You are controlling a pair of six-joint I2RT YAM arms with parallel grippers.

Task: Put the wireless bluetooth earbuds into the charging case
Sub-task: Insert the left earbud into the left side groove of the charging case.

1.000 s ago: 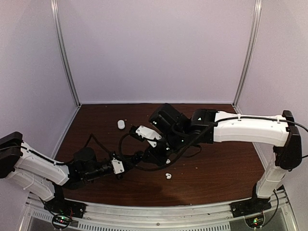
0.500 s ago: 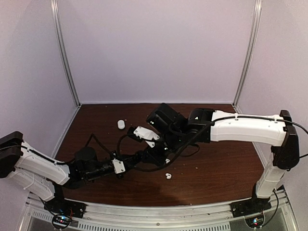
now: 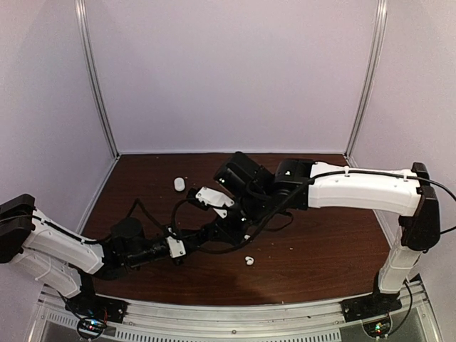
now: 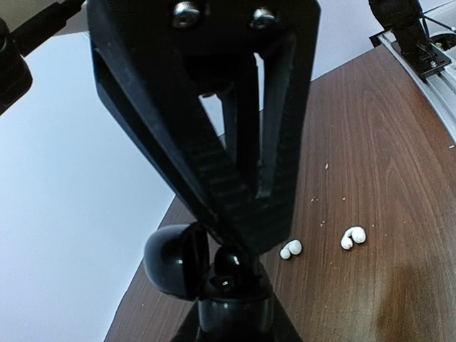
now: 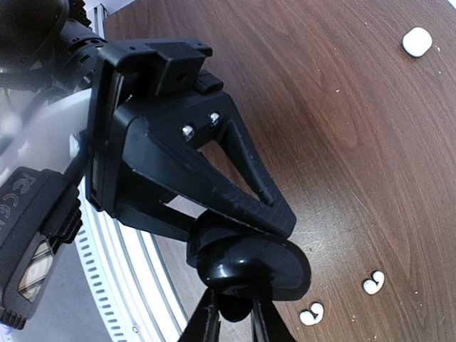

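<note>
The left arm point(image 3: 71, 249) lies low across the table point(image 3: 320, 242) from the near-left corner. Its left gripper point(image 4: 246, 246) is clamped on the black charging case point(image 5: 249, 267), held above the wood at mid-table with the lid swung open. The right arm point(image 3: 356, 192) reaches in level from the right with its wrist bent down, and the right gripper point(image 5: 234, 320) has its fingers pinched on what looks like the black earbud point(image 4: 229, 260) at the case's mouth. Two white earbuds point(image 4: 290, 249) lie on the table just beside the grippers, with a white case point(image 5: 417, 41) farther back.
</note>
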